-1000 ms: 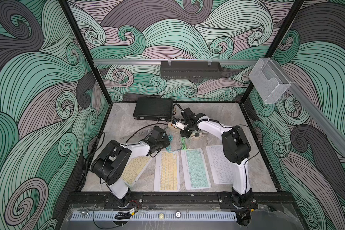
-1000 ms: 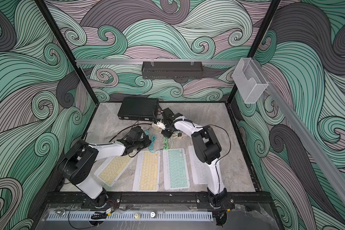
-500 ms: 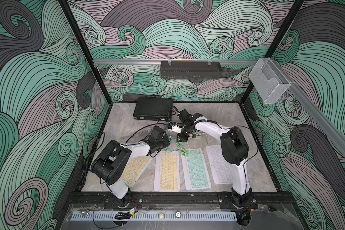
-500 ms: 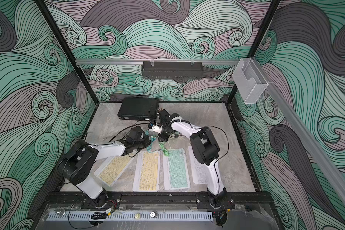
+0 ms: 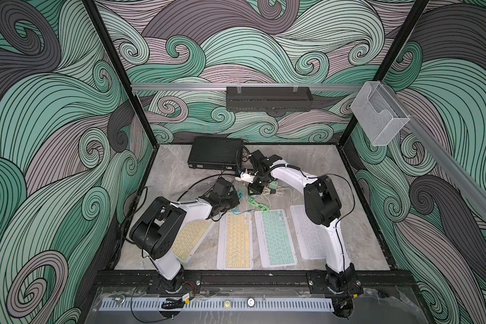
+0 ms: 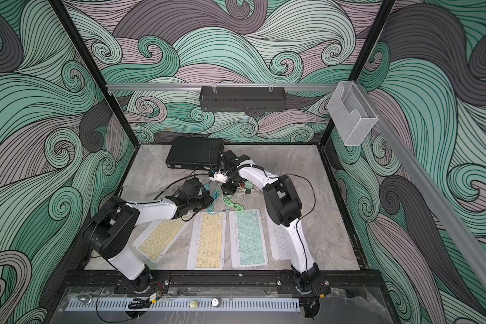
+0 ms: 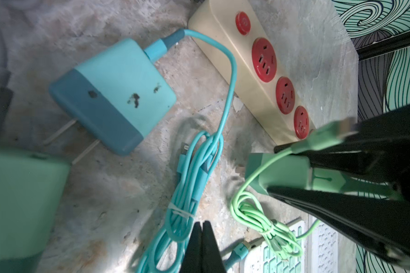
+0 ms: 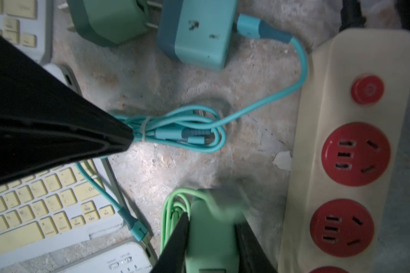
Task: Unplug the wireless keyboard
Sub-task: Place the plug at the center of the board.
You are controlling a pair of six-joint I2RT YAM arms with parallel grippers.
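Note:
Four keyboards lie in a row: a tilted yellow one (image 5: 190,239), a yellow one (image 5: 236,241), a mint one (image 5: 275,238) and a white one (image 5: 306,232). My right gripper (image 8: 212,232) is shut on a green charger (image 8: 211,241), held beside the cream power strip (image 8: 355,59) and clear of its red sockets. The charger's green cable (image 7: 265,219) hangs in a tied bundle. My left gripper (image 7: 202,228) is shut on nothing, over the teal cable bundle (image 7: 189,189). A teal plug (image 8: 137,230) lies at the keyboards' far edge with its metal tip showing.
A teal charger (image 7: 114,94) lies on the table with its prongs free, and a second green charger (image 7: 21,201) lies next to it. A black box (image 5: 215,153) stands at the back. A green block with pale cables (image 5: 274,185) lies right of my right gripper (image 5: 254,192).
My right gripper has moved a little left with the green charger, and the green cable bundle came along. The left arm has hardly moved.

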